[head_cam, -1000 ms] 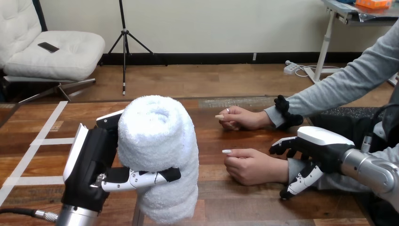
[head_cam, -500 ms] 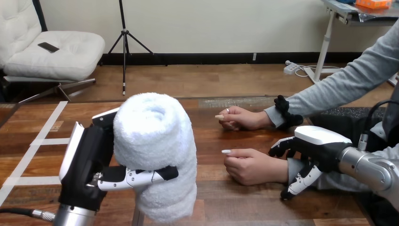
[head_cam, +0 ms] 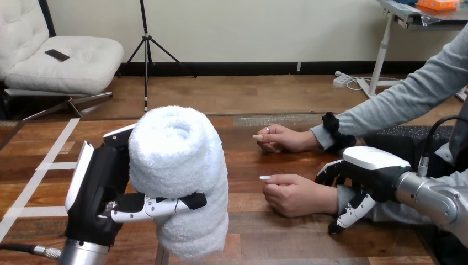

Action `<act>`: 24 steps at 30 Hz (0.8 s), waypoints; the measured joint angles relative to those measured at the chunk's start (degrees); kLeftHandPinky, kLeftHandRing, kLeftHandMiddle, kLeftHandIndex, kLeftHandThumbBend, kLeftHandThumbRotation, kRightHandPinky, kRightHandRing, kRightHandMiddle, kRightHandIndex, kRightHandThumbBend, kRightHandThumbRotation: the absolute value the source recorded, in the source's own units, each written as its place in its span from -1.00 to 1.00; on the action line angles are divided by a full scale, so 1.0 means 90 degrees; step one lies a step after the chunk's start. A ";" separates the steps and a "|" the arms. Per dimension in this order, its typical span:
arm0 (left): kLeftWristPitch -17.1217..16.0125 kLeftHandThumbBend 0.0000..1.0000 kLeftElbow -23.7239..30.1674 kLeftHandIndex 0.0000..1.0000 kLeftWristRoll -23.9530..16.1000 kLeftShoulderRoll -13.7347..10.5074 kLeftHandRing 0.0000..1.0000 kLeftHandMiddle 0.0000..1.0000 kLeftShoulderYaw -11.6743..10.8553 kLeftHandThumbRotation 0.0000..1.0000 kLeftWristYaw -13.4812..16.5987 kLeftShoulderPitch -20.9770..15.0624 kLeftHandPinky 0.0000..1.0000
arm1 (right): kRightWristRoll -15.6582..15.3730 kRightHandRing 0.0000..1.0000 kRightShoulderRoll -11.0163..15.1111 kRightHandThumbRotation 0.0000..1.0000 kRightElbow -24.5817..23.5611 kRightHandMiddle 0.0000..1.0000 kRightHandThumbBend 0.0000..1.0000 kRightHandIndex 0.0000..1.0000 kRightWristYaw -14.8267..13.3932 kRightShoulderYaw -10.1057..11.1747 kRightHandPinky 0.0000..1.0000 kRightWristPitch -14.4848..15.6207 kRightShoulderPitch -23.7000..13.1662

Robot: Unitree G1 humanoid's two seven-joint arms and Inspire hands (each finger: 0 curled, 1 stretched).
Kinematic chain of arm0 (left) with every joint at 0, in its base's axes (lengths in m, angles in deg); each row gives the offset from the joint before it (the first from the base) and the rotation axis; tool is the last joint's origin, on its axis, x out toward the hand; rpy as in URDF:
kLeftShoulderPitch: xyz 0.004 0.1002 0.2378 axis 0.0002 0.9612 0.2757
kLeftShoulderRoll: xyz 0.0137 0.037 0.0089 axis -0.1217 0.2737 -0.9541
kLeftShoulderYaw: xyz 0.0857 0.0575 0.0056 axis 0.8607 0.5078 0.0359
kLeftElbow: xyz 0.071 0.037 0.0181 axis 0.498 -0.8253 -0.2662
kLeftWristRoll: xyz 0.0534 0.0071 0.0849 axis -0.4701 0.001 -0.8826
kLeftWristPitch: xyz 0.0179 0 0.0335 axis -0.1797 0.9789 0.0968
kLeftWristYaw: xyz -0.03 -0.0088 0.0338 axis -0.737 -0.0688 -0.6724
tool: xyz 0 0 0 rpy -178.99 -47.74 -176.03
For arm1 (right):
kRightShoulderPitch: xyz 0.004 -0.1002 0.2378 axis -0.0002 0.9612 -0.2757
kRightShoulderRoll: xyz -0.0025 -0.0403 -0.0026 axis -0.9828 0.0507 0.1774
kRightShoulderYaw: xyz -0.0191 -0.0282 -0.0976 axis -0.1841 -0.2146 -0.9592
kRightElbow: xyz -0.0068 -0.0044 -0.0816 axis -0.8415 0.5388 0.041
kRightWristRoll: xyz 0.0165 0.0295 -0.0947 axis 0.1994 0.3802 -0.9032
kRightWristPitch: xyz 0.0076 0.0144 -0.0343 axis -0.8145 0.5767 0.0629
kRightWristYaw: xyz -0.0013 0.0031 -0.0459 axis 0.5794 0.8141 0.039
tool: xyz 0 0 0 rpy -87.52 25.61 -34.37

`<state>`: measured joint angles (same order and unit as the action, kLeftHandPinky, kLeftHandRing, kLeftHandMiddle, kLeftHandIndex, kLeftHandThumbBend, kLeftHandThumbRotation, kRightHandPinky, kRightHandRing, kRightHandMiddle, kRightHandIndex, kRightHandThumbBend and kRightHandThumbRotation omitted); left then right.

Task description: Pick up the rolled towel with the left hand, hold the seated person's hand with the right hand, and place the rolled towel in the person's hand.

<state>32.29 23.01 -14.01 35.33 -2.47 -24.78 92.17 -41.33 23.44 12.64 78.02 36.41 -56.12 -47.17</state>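
The left hand (head_cam: 96, 190) is gripping the rolled towel (head_cam: 179, 165) at the near left of the scene, and that is a firm-looking hold: the thumb (head_cam: 160, 205) is wrapping across the towel's front while the rest of the fingers are curling round behind the roll. The towel is standing roughly upright in the grasp, its spiral end facing up, and its lower end is hanging below the thumb over the near edge of the desk (head_cam: 276, 237). White tape lines (head_cam: 52, 152) are running across the desk to the left of the arm.

Over on the right, the person's near hand (head_cam: 295, 196) is resting on the desk, loosely curled, fingertips pointing left. The right hand (head_cam: 367, 171) is sitting right at the person's wrist (head_cam: 335, 200): its fingers (head_cam: 326, 174) are curling down over the far side of the wrist and its thumb is reaching down along the near side, so the wrist is lying between them, not yet clasped.

The person's far hand (head_cam: 284, 138) is lying farther back on the desk, apart from both robot hands. The towel and the person's near hand are well apart, with bare desk lying between them.
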 measured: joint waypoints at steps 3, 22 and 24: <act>-0.0002 0.24 0.0020 -0.30 0.0001 0.0000 -0.49 -0.36 -0.0004 -1.00 -0.0002 0.0000 -0.59 | 0.0000 0.44 -0.0005 -0.49 0.0009 0.49 0.89 0.49 -0.0045 -0.0011 0.21 -0.0001 -0.0005; -0.0018 0.23 0.0075 -0.30 0.0005 0.0006 -0.48 -0.36 -0.0003 -1.00 -0.0037 0.0000 -0.59 | -0.0032 0.38 -0.0007 -0.51 0.0042 0.42 0.85 0.40 -0.0129 -0.0154 0.23 -0.0052 -0.0080; -0.0041 0.23 0.0075 -0.30 0.0005 0.0006 -0.48 -0.35 -0.0003 -1.00 -0.0048 0.0000 -0.59 | -0.0033 0.39 -0.0007 -0.51 0.0048 0.41 0.84 0.40 -0.0129 -0.0166 0.23 -0.0052 -0.0091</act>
<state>31.92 23.68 -13.96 35.39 -2.49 -25.21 92.17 -41.63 23.38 13.07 76.86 34.91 -56.59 -47.99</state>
